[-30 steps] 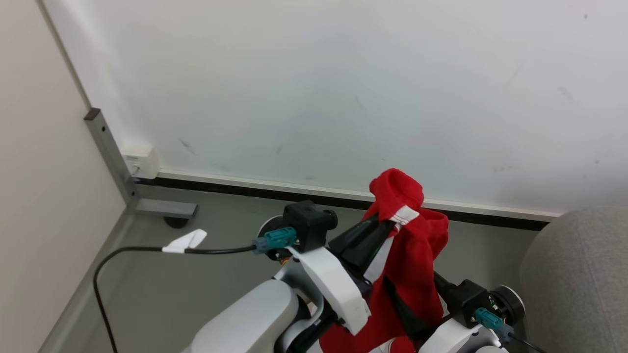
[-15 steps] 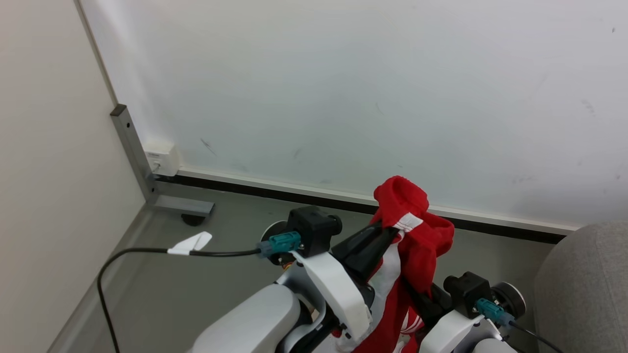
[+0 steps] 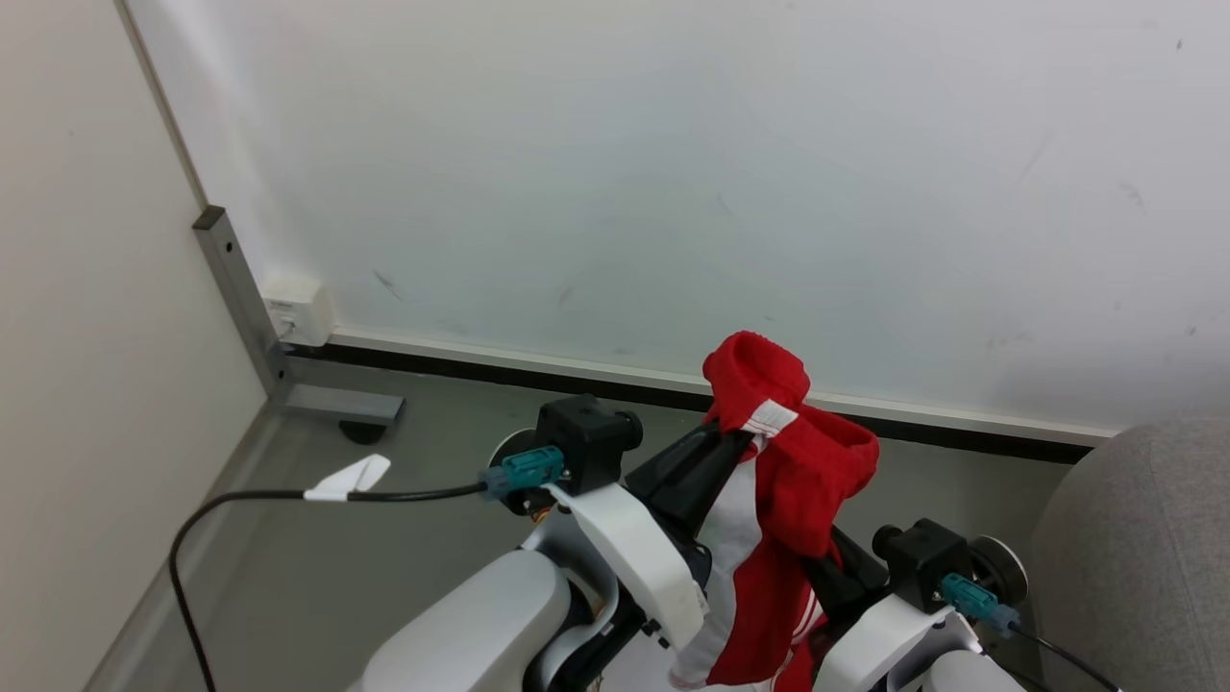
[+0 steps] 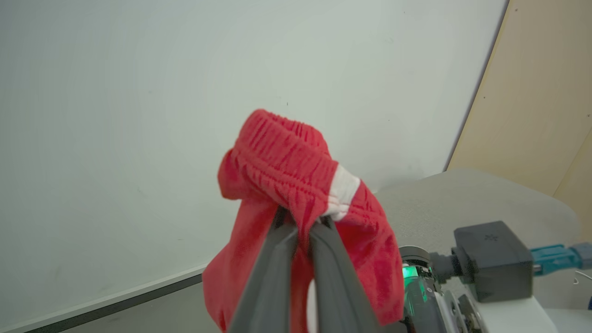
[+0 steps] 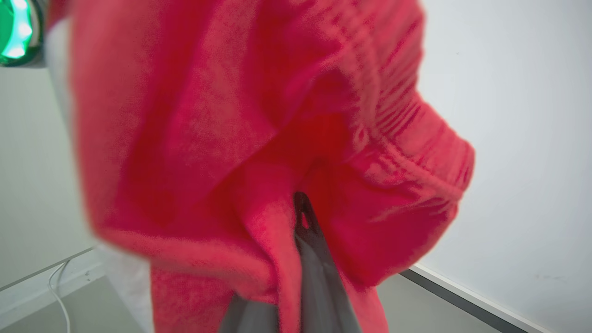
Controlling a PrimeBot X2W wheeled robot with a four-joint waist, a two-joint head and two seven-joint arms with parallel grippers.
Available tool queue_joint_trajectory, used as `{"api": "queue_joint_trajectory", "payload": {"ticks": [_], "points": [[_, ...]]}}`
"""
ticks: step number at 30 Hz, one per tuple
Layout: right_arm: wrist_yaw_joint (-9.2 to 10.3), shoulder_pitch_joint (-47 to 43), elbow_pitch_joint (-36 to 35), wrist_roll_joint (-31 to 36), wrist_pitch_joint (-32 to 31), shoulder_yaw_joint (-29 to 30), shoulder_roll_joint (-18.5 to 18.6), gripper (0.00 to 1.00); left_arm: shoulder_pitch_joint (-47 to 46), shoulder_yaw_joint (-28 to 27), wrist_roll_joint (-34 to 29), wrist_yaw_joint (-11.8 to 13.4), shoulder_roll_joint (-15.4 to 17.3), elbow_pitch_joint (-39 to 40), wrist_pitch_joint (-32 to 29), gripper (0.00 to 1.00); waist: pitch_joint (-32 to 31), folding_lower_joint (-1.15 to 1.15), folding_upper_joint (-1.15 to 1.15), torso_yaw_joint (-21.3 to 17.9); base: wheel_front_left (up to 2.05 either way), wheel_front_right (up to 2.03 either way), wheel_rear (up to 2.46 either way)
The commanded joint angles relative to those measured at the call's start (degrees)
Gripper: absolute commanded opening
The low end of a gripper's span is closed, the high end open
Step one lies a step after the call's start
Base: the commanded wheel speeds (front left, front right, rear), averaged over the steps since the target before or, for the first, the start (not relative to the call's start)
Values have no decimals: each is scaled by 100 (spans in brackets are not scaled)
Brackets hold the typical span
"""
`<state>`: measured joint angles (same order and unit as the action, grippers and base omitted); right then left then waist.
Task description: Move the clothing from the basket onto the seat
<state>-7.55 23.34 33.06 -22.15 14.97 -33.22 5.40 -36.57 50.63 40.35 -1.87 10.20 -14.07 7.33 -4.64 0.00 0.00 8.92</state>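
Observation:
A piece of the clothing (image 3: 802,476), red with a white stripe and a gathered waistband, hangs in the air in front of me. My left gripper (image 3: 742,439) is shut on its waistband; in the left wrist view the two grey fingers (image 4: 277,259) pinch the red cloth (image 4: 286,162) at their tips. My right gripper (image 5: 303,208) is pushed into the same garment from below, with cloth folded around its dark finger (image 5: 319,277). The light grey seat (image 3: 1139,548) lies at the lower right, beside my right wrist. The basket is almost out of view.
A pale wall panel (image 3: 673,192) stands close ahead above a grey floor (image 3: 432,452). A metal post with a foot (image 3: 336,406) and a white socket box (image 3: 300,309) stand at the left. A black cable (image 3: 259,497) with a white tag trails from my left wrist.
My right gripper has shut inside the hanging cloth and its wrist has come closer to the garment. The white stripe now shows down the front. The head camera has shifted slightly.

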Motion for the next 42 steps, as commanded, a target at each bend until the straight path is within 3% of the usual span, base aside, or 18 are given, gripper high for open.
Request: {"api": "queue_joint_trajectory", "payload": {"ticks": [1, 8, 9, 10, 11, 25, 30, 42], "points": [[12, -32, -68, -49, 21, 31, 23, 0, 5, -16, 17, 16, 51, -2, 28, 0, 2, 0, 0, -20, 0, 0, 0], [12, -152, -342, -93, 20, 300, -3, 0, 4, -21, 24, 42, 100, -32, 52, 0, 36, 0, 0, -112, 0, 0, 0], [12, -164, -404, -97, 20, 361, -2, 0, 22, -35, 38, 60, 105, -39, 64, 17, 46, 0, 0, -133, 0, 0, 0], [12, -176, -457, -99, 20, 434, 8, 0, 42, -47, 47, 66, 109, -42, 79, 55, 55, 0, 0, -157, 0, 0, 0], [12, -195, -509, -119, 20, 504, 15, 0, 64, -46, 48, 65, 117, -50, 79, 100, 65, 0, 0, -183, 0, 0, 0], [12, -342, -1185, -215, 20, 1700, 137, 0, 331, 36, 61, 92, 270, -94, 218, 100, 226, 0, 0, -843, 0, 0, 0], [12, -443, -1368, -324, 18, 2219, 130, 0, 417, 84, -12, 72, 324, -87, 318, 100, 319, 0, 0, -1235, 0, 0, 0], [12, -839, -1978, -244, -171, 2746, 154, 0, 527, 82, -164, 104, 328, -42, 622, 100, 543, 0, 0, -2250, 0, 0, 0]]}}
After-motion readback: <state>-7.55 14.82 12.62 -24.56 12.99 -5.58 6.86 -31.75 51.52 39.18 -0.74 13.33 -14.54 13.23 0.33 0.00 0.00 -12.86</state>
